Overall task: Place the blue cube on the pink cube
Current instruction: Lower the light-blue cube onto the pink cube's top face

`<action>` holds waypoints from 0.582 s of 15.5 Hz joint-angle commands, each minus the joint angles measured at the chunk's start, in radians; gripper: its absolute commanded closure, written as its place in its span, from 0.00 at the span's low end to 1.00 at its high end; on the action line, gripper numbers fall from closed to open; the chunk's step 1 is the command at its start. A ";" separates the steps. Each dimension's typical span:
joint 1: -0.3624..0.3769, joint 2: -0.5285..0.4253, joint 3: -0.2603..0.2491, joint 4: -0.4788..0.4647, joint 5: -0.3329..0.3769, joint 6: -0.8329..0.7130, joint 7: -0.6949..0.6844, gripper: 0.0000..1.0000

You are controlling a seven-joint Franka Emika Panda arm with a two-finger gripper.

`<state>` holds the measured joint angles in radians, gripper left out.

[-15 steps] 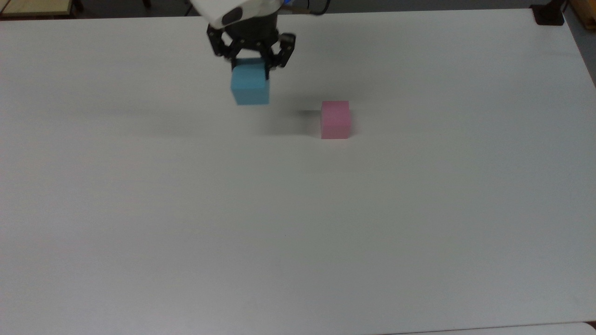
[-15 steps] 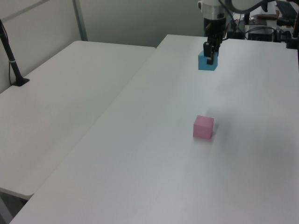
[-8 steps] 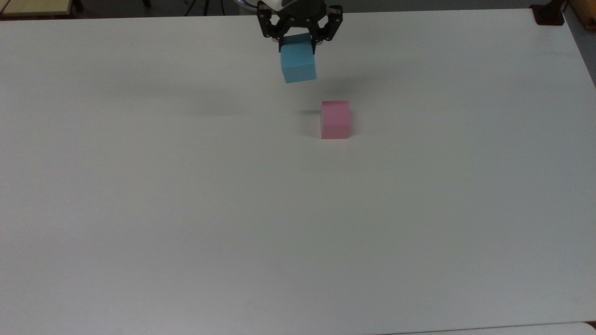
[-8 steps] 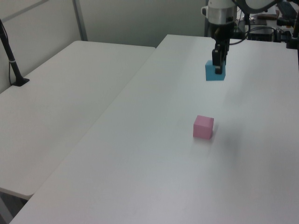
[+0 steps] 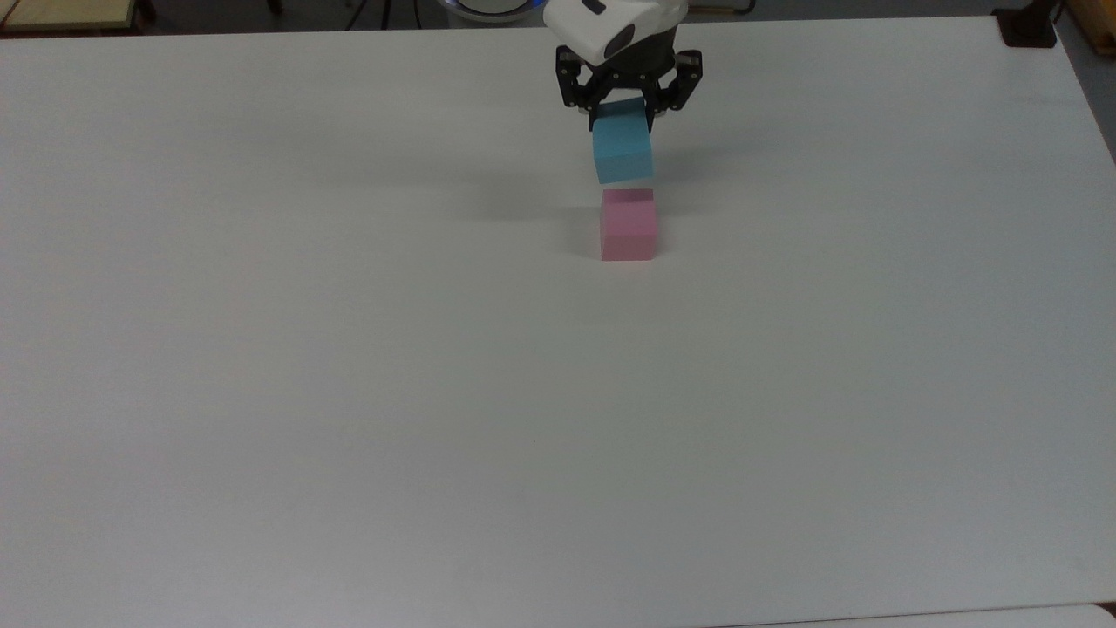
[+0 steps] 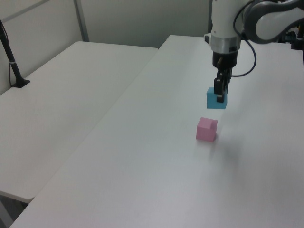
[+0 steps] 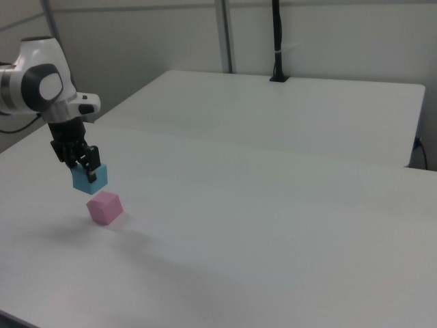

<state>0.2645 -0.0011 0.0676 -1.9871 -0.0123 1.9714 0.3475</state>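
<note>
Now gripper (image 5: 624, 120), clamping blue cube (image 5: 622, 153), has shifted seemingly above pink cube (image 5: 627, 225).

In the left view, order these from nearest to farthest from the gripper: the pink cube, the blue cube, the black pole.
1. The blue cube, held in the gripper.
2. The pink cube, on the table just below.
3. The black pole, far off at the left view's left edge.
</note>
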 commanded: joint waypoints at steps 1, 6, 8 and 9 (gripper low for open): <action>0.012 0.024 -0.008 -0.026 0.014 0.075 0.034 0.56; 0.012 0.085 -0.008 -0.024 0.000 0.138 0.033 0.56; 0.012 0.095 -0.008 -0.021 -0.002 0.155 0.034 0.56; 0.013 0.095 -0.008 -0.021 -0.002 0.158 0.034 0.57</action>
<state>0.2668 0.0909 0.0674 -2.0017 -0.0124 2.0976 0.3628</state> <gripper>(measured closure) 0.419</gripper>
